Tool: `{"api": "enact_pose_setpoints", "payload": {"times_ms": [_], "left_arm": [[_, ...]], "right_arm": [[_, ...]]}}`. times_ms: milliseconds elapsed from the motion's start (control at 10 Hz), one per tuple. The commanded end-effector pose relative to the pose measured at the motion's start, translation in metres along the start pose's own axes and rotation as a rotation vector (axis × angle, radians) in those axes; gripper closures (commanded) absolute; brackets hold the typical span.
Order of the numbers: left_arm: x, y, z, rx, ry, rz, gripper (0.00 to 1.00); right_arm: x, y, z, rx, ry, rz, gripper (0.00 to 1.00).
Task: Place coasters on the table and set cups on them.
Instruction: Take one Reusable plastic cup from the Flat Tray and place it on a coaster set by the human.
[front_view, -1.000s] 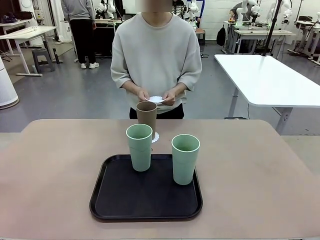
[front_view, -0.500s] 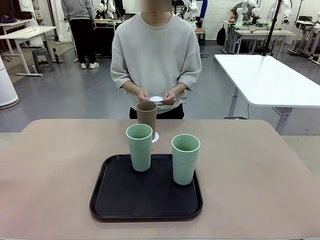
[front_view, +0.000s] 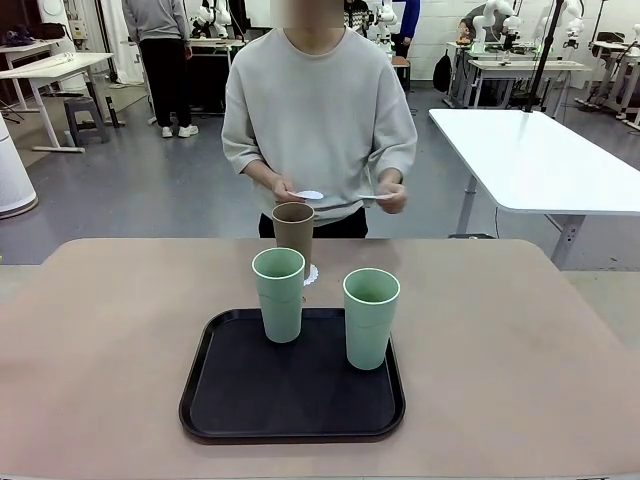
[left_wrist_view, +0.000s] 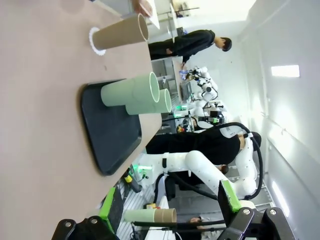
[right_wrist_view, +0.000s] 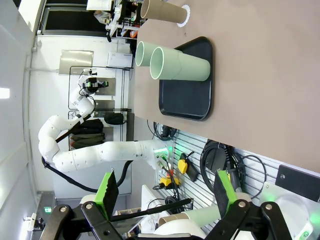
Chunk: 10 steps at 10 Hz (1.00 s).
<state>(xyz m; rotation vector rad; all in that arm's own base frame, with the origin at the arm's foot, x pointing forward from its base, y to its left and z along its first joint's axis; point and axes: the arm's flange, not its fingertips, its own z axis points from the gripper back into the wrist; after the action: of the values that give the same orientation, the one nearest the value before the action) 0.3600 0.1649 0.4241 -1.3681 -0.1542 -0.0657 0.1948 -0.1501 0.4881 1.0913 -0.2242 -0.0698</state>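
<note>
Well, the person across the table (front_view: 560, 330) holds a coaster in each hand. The hand toward nine o'clock (front_view: 283, 188) pinches one white coaster (front_view: 310, 195) nearly flat; the hand toward three o'clock (front_view: 392, 197) holds the other coaster (front_view: 368, 198) edge-on to me, so it reads as a thin white line.

A laid coaster (front_view: 311, 274) peeks out from under the brown cup (front_view: 293, 230), which stands on the tabletop just past the twelve o'clock edge of the black tray (front_view: 230, 400). On the tray, one mint cup (front_view: 279, 295) sits at about eleven o'clock and the second mint cup (front_view: 371, 318) at about two o'clock; they stand upright and apart.

The left gripper (left_wrist_view: 170, 207) and the right gripper (right_wrist_view: 166, 195) both hang well back from the cups, fingers spread wide with nothing between the pads.

I'd judge the step in hand to be laying those two coasters. Done well, each goes flat on bare tabletop, off the tray, perhaps out toward ten and two o'clock of it, well apart from the brown cup so that fingers can come in around a cup later. The paper looks light enough to slide or curl, so a press down seems wise. After that, each mint cup wants setting down centred, with lace showing all round its base.
</note>
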Motion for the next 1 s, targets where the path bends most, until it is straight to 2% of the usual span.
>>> {"api": "enact_pose_setpoints", "payload": {"times_ms": [0,900], "left_arm": [[-0.0005,-0.0018,0.0022,0.002,-0.006,0.004,0.00],[-0.0005,-0.0018,0.0022,0.002,-0.006,0.004,0.00]], "right_arm": [[-0.0001,0.0008,-0.0001,0.008,0.002,0.006,0.00],[-0.0001,0.0008,-0.0001,0.008,0.002,0.006,0.00]]}}
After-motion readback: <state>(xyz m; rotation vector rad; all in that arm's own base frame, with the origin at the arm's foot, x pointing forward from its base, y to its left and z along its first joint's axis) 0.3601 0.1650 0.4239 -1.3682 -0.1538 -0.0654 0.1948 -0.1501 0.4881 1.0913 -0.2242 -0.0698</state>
